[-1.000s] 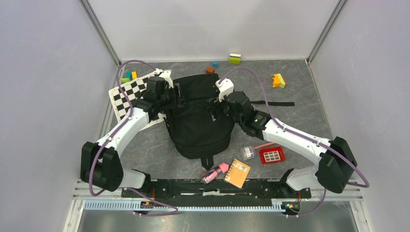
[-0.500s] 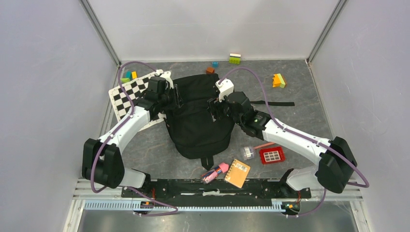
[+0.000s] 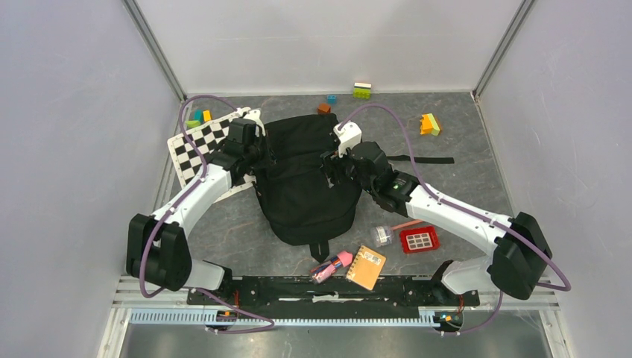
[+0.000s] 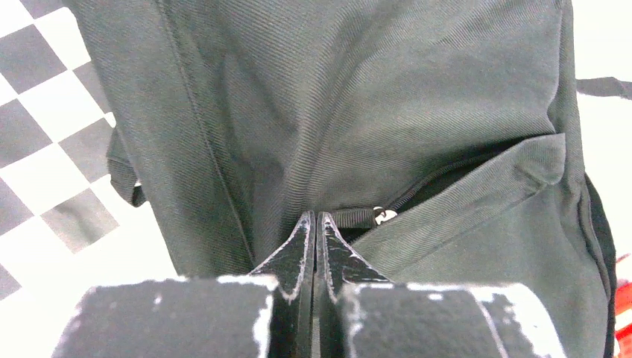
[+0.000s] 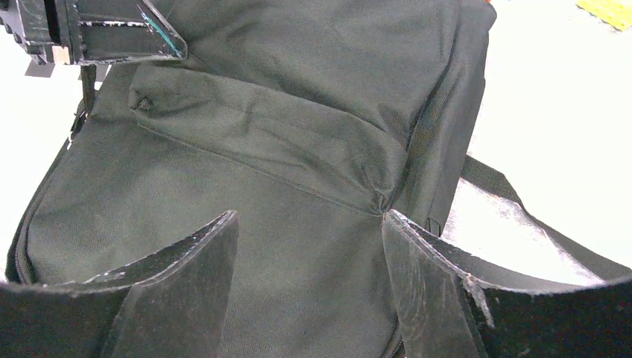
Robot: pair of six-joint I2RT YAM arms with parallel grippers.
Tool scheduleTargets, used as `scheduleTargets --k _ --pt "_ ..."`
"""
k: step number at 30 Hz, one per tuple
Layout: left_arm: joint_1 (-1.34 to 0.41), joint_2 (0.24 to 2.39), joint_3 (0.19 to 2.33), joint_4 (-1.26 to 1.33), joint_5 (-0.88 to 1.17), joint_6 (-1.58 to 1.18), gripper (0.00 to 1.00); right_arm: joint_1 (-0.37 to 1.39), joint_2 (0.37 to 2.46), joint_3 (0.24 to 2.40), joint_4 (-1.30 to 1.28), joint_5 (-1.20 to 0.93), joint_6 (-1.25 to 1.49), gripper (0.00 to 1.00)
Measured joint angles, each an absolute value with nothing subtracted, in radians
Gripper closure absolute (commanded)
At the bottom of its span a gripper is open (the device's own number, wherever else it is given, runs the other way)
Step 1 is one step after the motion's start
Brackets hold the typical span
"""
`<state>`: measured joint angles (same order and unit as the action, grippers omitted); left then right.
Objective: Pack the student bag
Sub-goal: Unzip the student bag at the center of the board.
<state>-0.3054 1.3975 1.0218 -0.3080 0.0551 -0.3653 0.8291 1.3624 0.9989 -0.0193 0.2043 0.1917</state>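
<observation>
Found the student bag [image 3: 305, 186] lying flat at the centre of the surface [image 3: 462, 149], top end toward 12 o'clock, one strap [image 3: 421, 159] trailing out at 3 o'clock. Noted no shift in its position against the frame a second earlier.

Found the left fingers [image 4: 302, 246] at the bag's 10 o'clock edge, pressed together with no gap. Tips against the black fabric at the end of a zip line, just at 9 o'clock of the silver zip pull [image 4: 385, 215]. Recorded as spread a second earlier; closed since. Cannot tell whether a fold of fabric is caught between the tips.

Found the right fingers [image 5: 186, 261] spread wide above the bag's 1 o'clock portion, over a pocket flap, pinching nothing. Same spread and same place as a second earlier.

Logged beside the bag: checkerboard sheet [image 3: 197, 145] at 10 o'clock, partly under the left arm; orange notebook [image 3: 366, 266] at 5 o'clock; red case with pale squares [image 3: 419, 239] at 4 o'clock.
</observation>
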Motion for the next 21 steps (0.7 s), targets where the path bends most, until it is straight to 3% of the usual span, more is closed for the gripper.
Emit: scheduleTargets --k 11,21 --pt "-0.303 1.285 0.98 -0.312 -0.083 -0.366 0.98 0.828 1.363 0.996 -0.07 0.263 0.189 0.22" --pt "-0.191 1.187 0.889 -0.353 -0.093 -0.412 0.98 0.814 1.392 0.996 -0.103 0.283 0.189 0.22"
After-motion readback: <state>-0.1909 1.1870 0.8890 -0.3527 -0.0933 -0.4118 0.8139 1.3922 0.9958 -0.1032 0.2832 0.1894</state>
